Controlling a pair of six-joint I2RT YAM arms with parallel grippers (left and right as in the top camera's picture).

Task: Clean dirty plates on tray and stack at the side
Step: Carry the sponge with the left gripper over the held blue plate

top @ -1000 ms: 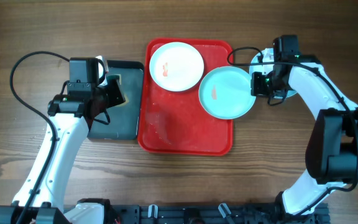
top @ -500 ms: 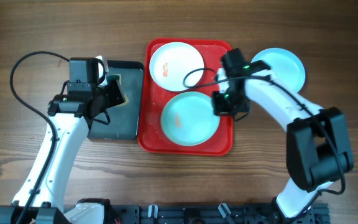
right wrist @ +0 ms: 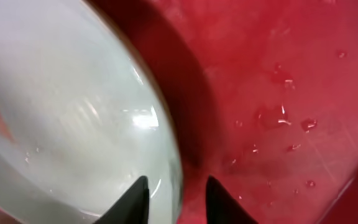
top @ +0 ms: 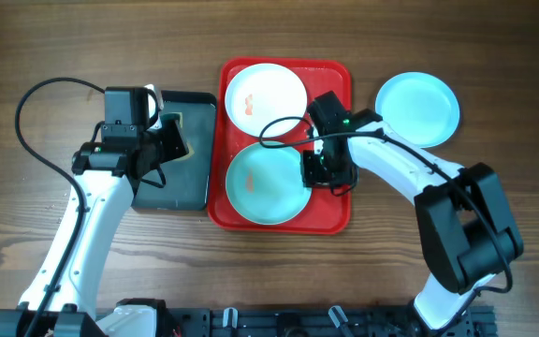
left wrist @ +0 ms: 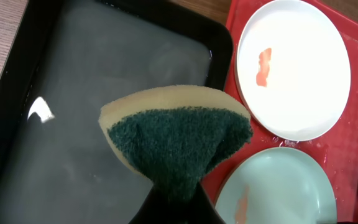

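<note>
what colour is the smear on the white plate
Orange-red smear on the white plate; it shows best in the left wrist view.

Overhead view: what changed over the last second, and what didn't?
The right gripper moved a pale blue plate from the upper right edge of the red tray down and left to its lower left; its jaws now stand apart astride the rim. A second pale blue plate on the table now shows fully. The white plate, black tray and left gripper, shut on the sponge, stayed put.
</note>
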